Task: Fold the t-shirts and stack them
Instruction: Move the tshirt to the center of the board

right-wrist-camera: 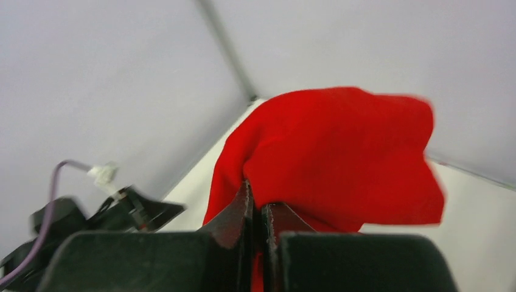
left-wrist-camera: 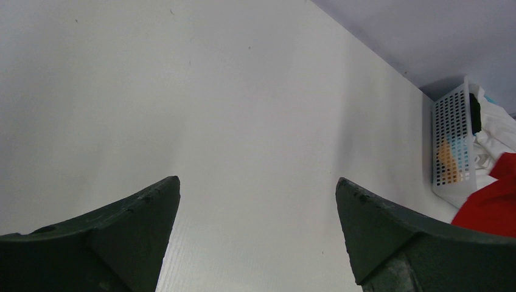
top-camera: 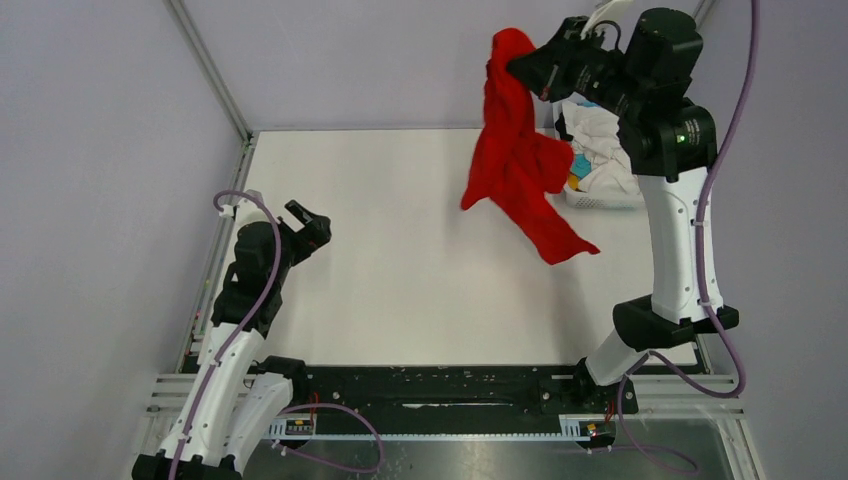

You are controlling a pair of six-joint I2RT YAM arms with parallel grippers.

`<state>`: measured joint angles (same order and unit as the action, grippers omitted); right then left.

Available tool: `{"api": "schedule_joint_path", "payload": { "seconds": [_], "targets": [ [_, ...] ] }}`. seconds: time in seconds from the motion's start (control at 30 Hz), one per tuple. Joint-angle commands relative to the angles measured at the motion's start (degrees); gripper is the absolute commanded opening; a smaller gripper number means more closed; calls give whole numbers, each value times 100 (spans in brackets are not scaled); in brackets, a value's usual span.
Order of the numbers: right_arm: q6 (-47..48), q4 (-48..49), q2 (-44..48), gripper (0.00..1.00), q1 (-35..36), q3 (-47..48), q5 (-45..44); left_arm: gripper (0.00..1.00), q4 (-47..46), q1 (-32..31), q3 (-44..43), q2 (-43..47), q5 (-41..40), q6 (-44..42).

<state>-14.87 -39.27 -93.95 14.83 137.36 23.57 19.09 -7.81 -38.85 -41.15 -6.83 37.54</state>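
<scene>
At about nine o'clock on the table, my left gripper hovers above the bare surface with its jaws spread wide and nothing between them. Its wrist view shows mostly white tabletop ahead.

Moving across, the red t-shirt hangs in the air at roughly one o'clock, bunched and twisted. Its lower end trails toward the table's middle, and I cannot tell whether that end touches the surface. My right gripper is clamped on the shirt's top; the wrist view shows cloth pinched between closed fingers.

At two o'clock sits the white basket with the other t-shirts heaped inside. They are mostly white, with a bit of turquoise and something dark showing.

I judge the task barely begun. One shirt is up in the air, nothing is laid flat or folded, and there is no stack anywhere. Spreading, folding and stacking each shirt all remain.

I read no brand, label or writing on the cloth, the basket or the arms.
</scene>
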Motion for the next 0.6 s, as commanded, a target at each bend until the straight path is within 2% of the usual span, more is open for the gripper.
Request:
{"api": "schedule_joint_path", "payload": {
  "seconds": [0.0,0.13,0.2,0.3,0.37,0.43,0.57],
  "targets": [
    [-224,305,183,0,703,247,985,99,122,17,-207,274,33,122],
    [-575,490,19,0,1209,308,1131,99,555,17,-300,394,-64,234],
    [-809,747,102,0,1241,16,1099,99,637,17,-271,481,-152,274],
    [-618,745,475,0,1241,-699,601,99,684,19,-230,579,-355,359],
    [-481,835,1018,0,1242,-1719,-127,99,685,21,-228,594,-298,405],
    [-562,1302,1839,0,1222,-3658,-936,99,676,17,-213,566,-241,452],
    [-1233,1758,2996,0,836,-6887,-2189,99,680,21,-112,322,-250,557]
  ]
}}
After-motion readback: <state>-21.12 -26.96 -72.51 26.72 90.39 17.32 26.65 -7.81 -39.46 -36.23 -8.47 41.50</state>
